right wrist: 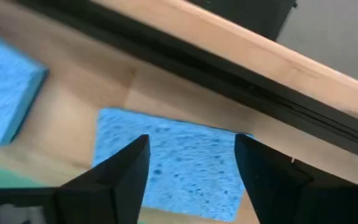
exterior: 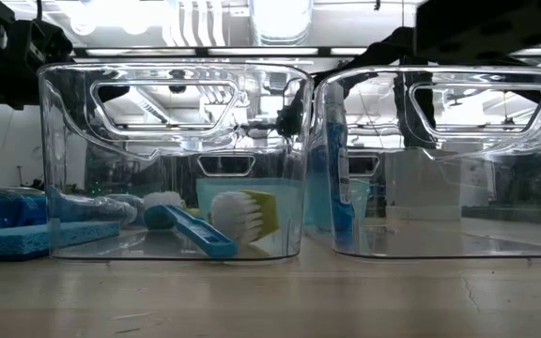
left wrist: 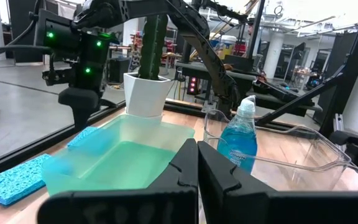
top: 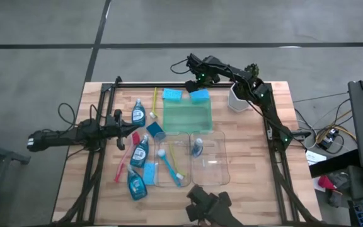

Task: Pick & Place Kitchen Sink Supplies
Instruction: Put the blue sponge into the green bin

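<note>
My right gripper (top: 198, 81) is open over the table's far edge, its fingers on either side of a blue sponge (right wrist: 179, 171) that lies flat on the wood (top: 200, 95). A second blue sponge (top: 172, 94) lies beside it. My left gripper (left wrist: 197, 171) is shut and empty at the table's left (top: 123, 131), next to the head of a red-pink brush (top: 124, 159). Clear bottles of blue liquid (top: 138, 114) (top: 139, 150) (top: 135, 183) lie on the table. One bottle (top: 197, 147) stands in the right bin. A blue brush (exterior: 191, 230) and a yellow-green brush (exterior: 247, 216) lie in the left bin.
A green tray (top: 186, 117) sits between the far sponges and two clear bins (top: 169, 173) (top: 213, 167). A cactus in a white pot (top: 237, 98) stands close to my right arm. A yellow-green brush (top: 154, 104) and more sponges (top: 150, 171) (top: 155, 130) lie left of the tray and bins.
</note>
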### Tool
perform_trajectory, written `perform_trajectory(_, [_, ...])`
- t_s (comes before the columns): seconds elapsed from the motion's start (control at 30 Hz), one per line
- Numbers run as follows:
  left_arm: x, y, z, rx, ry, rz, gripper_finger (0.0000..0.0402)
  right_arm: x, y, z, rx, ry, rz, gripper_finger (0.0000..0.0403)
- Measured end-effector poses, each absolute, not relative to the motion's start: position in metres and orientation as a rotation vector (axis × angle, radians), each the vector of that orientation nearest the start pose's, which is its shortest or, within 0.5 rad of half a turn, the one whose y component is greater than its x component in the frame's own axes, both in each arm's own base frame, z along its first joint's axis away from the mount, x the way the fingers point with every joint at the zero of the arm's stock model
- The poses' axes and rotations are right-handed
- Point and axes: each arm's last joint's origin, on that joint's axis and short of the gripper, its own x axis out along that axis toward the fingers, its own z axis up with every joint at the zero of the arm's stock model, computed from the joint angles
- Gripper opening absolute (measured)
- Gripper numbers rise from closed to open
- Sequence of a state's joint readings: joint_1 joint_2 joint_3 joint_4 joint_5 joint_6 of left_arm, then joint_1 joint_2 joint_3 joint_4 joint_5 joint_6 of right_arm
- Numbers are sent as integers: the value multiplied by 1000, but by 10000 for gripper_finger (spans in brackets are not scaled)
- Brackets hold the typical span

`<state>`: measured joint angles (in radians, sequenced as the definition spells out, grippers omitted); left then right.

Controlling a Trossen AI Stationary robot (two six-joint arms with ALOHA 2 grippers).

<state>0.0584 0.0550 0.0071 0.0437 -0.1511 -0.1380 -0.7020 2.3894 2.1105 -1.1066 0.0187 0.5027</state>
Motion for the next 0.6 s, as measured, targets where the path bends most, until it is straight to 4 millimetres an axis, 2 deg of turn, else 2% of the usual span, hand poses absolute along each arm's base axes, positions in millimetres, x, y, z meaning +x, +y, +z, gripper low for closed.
perform_trajectory(0.23, [100,10,166,-137,-10,209,0,360,-309,173,965,1226,-1011,251])
perform_trajectory(0.6, [100,10,166,-138,-10,210,0,354,-304,164,978,1303,-1011,236])
